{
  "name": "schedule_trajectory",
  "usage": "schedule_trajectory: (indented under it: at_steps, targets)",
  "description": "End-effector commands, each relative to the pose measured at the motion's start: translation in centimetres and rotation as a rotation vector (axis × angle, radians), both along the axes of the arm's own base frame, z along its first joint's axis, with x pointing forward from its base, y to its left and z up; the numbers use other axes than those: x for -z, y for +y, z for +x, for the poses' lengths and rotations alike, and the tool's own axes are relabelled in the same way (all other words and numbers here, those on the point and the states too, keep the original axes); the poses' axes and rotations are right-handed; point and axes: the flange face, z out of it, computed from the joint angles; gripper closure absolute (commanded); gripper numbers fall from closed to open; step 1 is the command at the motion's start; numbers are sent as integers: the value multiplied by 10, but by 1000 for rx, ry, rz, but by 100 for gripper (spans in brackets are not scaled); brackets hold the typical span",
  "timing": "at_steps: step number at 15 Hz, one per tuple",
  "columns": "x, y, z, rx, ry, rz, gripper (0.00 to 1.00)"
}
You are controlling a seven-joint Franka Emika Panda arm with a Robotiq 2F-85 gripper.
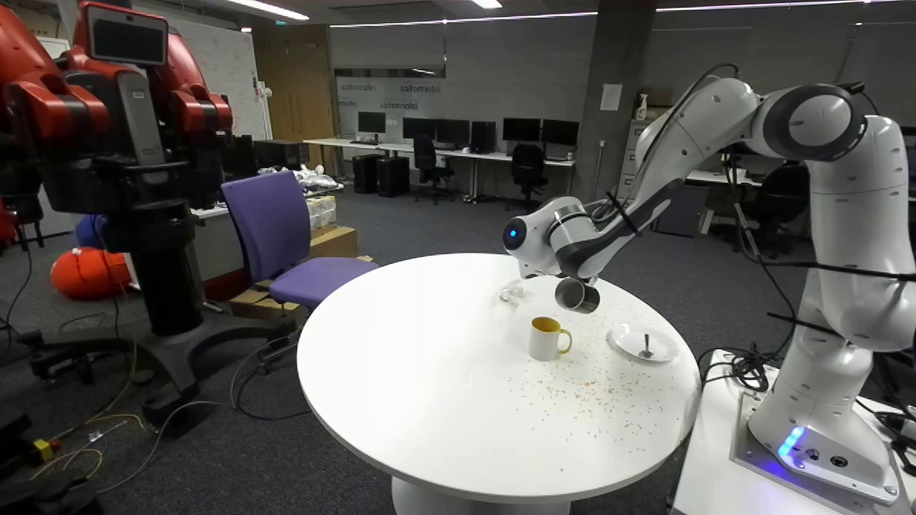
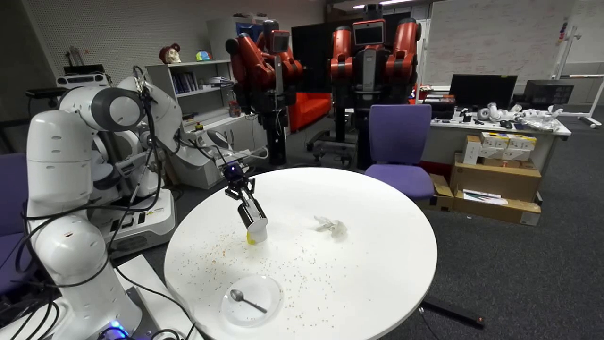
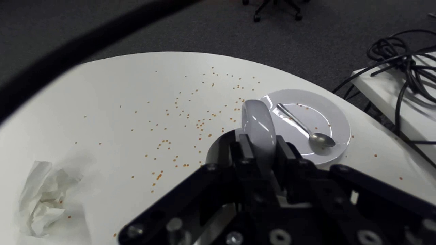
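Note:
My gripper (image 3: pixel 266 149) is shut on the light grey handle (image 3: pixel 259 124) of a shiny metal mug, with a finger on each side. The metal mug (image 1: pixel 578 296) is held tilted in the air. In an exterior view the metal mug (image 2: pixel 252 212) overlaps a white mug, and I cannot tell whether they touch. The white mug (image 1: pixel 544 342), yellow inside with a yellow handle, stands upright on the round white table (image 1: pixel 401 372). It is partly hidden in an exterior view (image 2: pixel 258 235). In the wrist view most of the metal mug's body is hidden behind my fingers.
A white plate (image 3: pixel 342 136) with a metal spoon (image 3: pixel 320 139) lies near the table edge. Small orange grains (image 2: pixel 304 278) are scattered over the table. A crumpled tissue (image 2: pixel 332 227) lies on it. A purple chair (image 1: pixel 322 277) stands by the table; cables (image 1: pixel 748 368) lie near the arm's base.

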Motion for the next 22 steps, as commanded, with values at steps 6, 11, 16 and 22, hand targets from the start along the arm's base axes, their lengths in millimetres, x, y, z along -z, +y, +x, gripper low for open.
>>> schedule_trajectory:
  at_steps: [6,11,16,22]
  targets:
    - [-17,8,13,-26,135,-78,95]
    - [-9,11,19,-43,192,-92,95]
    - [-2,11,24,-57,242,-101,95]
    - [0,10,33,-78,295,-126,95]
